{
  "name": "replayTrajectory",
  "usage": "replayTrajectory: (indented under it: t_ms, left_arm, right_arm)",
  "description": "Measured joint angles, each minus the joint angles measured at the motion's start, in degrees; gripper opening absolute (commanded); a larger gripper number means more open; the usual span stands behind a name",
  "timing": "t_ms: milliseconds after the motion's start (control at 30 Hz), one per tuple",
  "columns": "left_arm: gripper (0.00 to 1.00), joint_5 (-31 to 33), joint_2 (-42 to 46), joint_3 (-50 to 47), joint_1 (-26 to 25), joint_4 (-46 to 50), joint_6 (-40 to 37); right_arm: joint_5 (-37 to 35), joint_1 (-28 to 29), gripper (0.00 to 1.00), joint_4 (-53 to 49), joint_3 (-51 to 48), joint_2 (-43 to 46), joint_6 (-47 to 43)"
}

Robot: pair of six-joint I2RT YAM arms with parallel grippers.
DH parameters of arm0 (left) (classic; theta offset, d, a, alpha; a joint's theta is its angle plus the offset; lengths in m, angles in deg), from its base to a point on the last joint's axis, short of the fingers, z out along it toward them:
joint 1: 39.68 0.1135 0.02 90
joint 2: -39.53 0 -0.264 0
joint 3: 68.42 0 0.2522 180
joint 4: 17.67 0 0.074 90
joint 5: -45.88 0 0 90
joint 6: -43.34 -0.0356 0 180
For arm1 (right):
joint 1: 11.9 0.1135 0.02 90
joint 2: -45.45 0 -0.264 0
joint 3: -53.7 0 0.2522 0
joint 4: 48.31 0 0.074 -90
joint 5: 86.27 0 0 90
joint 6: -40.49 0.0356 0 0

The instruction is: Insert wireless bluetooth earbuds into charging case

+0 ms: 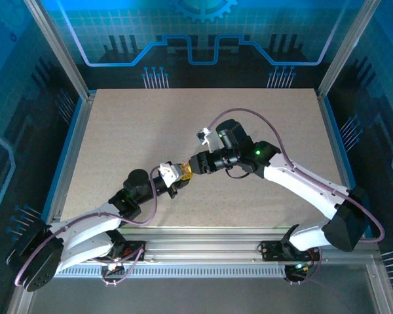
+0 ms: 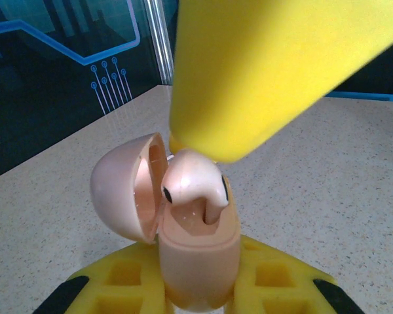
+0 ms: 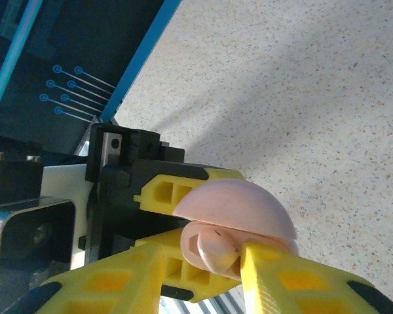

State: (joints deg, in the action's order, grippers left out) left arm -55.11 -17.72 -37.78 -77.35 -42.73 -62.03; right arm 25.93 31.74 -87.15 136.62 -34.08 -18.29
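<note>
The left end effector (image 1: 173, 175) is closed around the lower body of the pink charging case (image 2: 200, 258), held upright with its lid (image 2: 121, 186) swung open to the left. The right end effector (image 3: 206, 265) is partly open around a pink earbud (image 2: 191, 183) seated in the case's mouth. Both meet above mid-worktop (image 1: 262, 124), with bare surface all round and the frame posts well apart.

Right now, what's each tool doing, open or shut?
Left tool: closed, holding the charging case.
Right tool: partly open around an earbud, at the case.
</note>
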Motion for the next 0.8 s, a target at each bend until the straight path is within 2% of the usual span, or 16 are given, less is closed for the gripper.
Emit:
replayTrajectory:
  t_ms: [267, 500, 700, 800]
  left_arm:
    - [0.06, 0.0, 0.1, 0.0, 0.0, 0.0, 0.0]
    - [0.06, 0.1, 0.6, 0.0, 0.0, 0.0, 0.0]
    - [0.06, 0.3, 1.3, -0.3, 0.0, 0.4, 0.0]
    - [0.06, 0.3, 2.0, -0.4, 0.0, 1.5, 0.0]
  right_arm:
    - [2.3, 0.0, 0.35, 0.7, 0.0, -0.6, 0.0]
    - [1.2, -1.3, 0.37, -0.1, 0.0, -0.4, -0.8]
    - [-2.3, -7.3, 0.36, -9.1, 3.3, 0.0, -6.1]
    - [-5.2, -12.5, 0.35, -14.9, 6.8, -2.0, -9.4]
